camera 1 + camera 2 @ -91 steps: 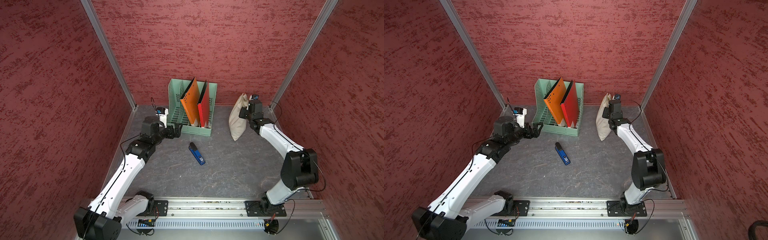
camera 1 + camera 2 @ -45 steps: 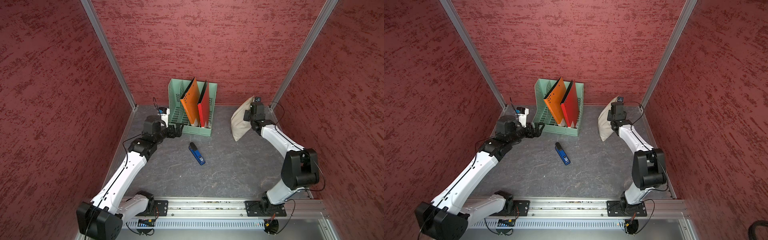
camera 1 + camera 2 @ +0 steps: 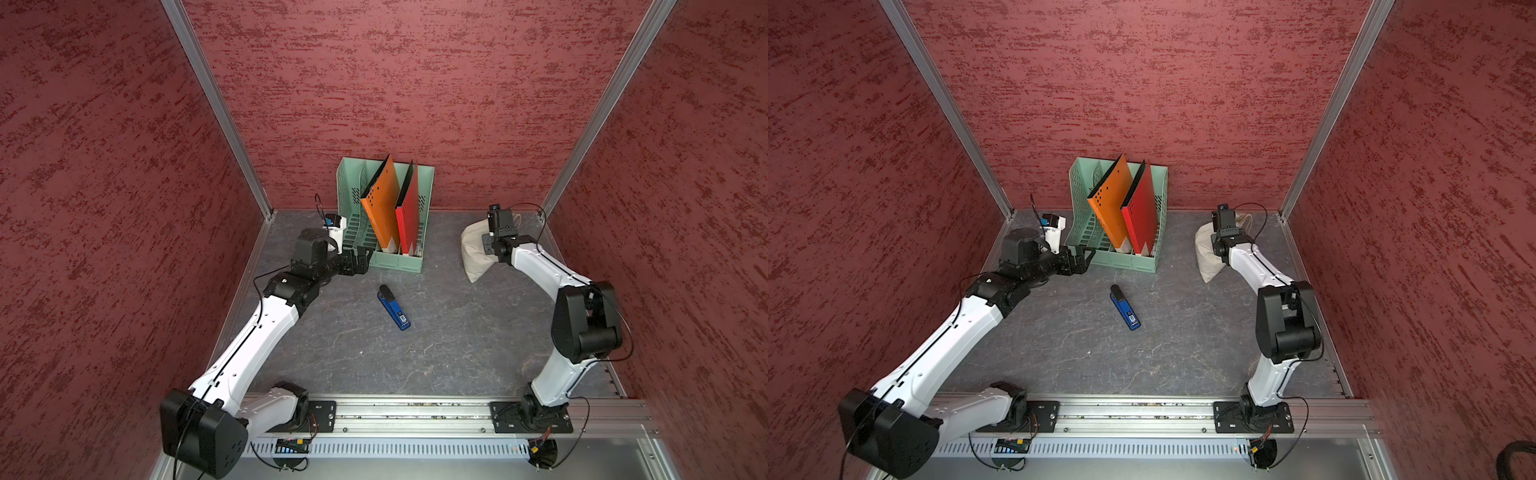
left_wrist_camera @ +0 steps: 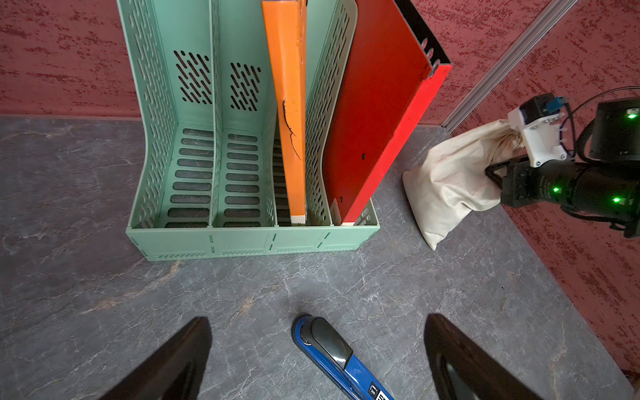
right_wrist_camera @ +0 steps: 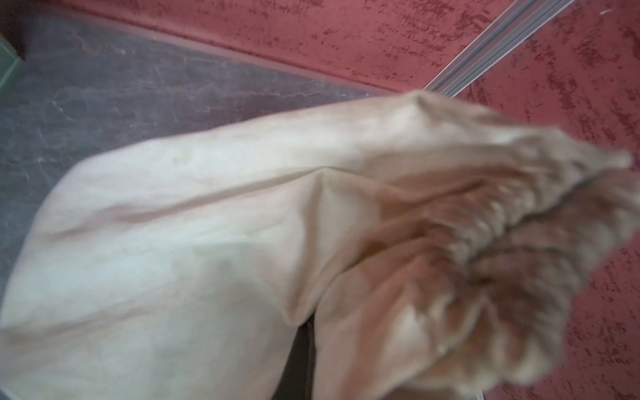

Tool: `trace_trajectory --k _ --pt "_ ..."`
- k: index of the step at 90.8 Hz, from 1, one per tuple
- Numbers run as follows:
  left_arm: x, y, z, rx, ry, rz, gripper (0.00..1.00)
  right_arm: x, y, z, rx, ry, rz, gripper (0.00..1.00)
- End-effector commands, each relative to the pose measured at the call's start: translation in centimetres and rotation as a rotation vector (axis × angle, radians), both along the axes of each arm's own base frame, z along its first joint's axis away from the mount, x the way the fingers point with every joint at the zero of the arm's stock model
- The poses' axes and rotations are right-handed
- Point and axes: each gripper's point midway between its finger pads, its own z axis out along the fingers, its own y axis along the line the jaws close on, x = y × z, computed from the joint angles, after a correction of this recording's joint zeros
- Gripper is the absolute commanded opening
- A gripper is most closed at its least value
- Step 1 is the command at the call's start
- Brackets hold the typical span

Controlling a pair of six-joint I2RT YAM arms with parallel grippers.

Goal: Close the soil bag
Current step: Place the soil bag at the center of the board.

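- The right pincer (image 4: 492,175) is closed. Its tips are sunk in the cloth of the soil bag (image 4: 450,180) just below the ruffled neck, and it seems to pinch a fold there.
- The bag leans tilted in front of that pincer, with its lower corner on the worktop (image 3: 436,353) and its neck raised.
- In the right wrist view the bag is blurred; I cannot tell whether its neck is fully drawn.
- The left pincer (image 3: 362,259) gapes wide and empty, well apart from the bag and just beside the green file rack (image 3: 399,262).
- A blue stapler (image 3: 394,307) lies flat ahead of the left pincer.
- An orange folder (image 3: 380,208) and a red folder (image 3: 409,212) lean in the rack beyond it.
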Motion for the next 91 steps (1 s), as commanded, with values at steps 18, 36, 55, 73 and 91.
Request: trace_trajectory --k 18,36,55,73,91 --pt "-0.1 -0.8 1.8 -0.004 -0.043 -0.038 1.0 -0.8 1.0 -3.0 -0.039 0.143 0.016 0.0" --pt "-0.6 -0.8 1.7 -0.007 -0.035 -0.036 1.0 -1.3 1.2 -4.1 0.002 0.173 -0.014 0.0" --pt "-0.7 -0.7 1.8 -0.016 -0.028 -0.022 1.0 -1.4 1.5 -4.0 0.044 0.169 -0.023 0.11" --pt "-0.7 -0.7 1.7 -0.028 -0.016 -0.014 1.0 -1.4 1.5 -3.6 0.076 0.173 -0.033 0.37" --pt "-0.9 -0.5 1.5 -0.024 -0.014 -0.003 1.0 -1.6 1.5 -2.8 0.114 0.155 -0.044 0.65"
